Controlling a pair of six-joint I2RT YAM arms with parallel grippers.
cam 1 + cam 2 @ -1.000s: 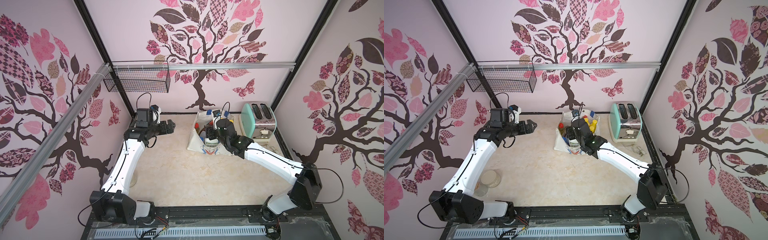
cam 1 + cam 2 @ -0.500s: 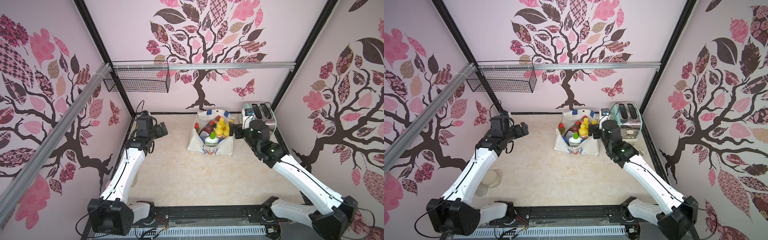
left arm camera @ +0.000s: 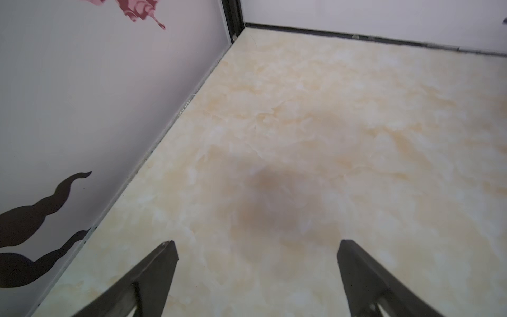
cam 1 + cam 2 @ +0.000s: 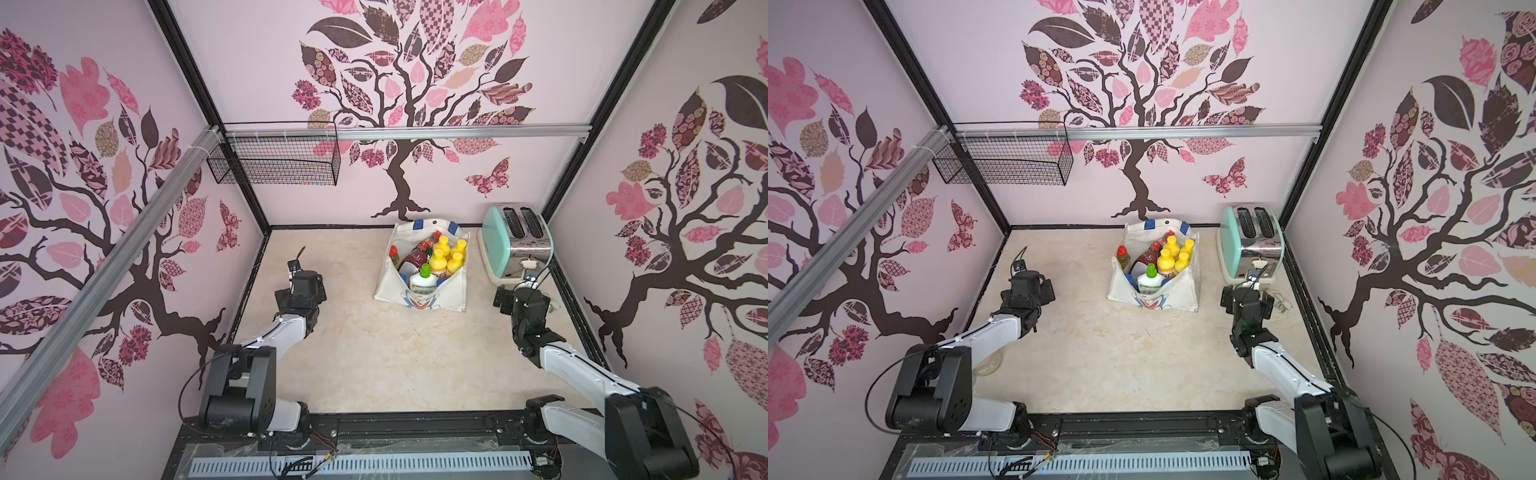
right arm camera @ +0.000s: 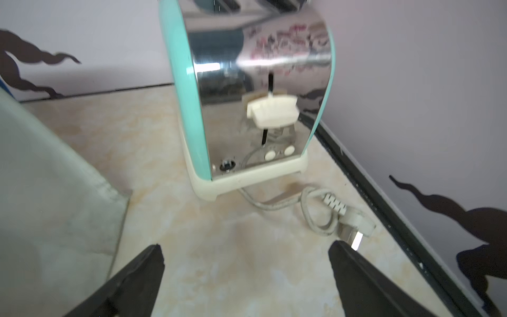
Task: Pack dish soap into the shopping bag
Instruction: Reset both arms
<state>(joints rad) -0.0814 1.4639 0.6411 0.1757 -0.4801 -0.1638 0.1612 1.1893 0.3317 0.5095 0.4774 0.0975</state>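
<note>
Dish soap is in neither hand: the left hand [image 3: 256, 247] hangs over bare counter [image 3: 301, 123] with its fingers spread wide and nothing between them, and the right hand [image 5: 245, 248] is just as wide open and empty. Just beyond the right hand's fingertips lie the power cord [image 5: 310, 211] and its plug, with the mint-green toaster [image 5: 247, 90] directly ahead of it and a white canvas wall close on its inner side. In both top views the shopping bag [image 4: 455, 291] stands upright between the two hands and farther out than either, nearer the right hand [image 4: 505, 301] than the left hand [image 4: 305, 284]. Inside it the dish soap [image 4: 436, 262] stands packed close: four yellow caps, three red and one green [image 4: 1151, 271] show at the open top. No bottle can be seen loose on the counter in either top view. Judging by that, the packing looks complete, with nothing left to lift and, at most, the arms to be brought to rest.
</note>
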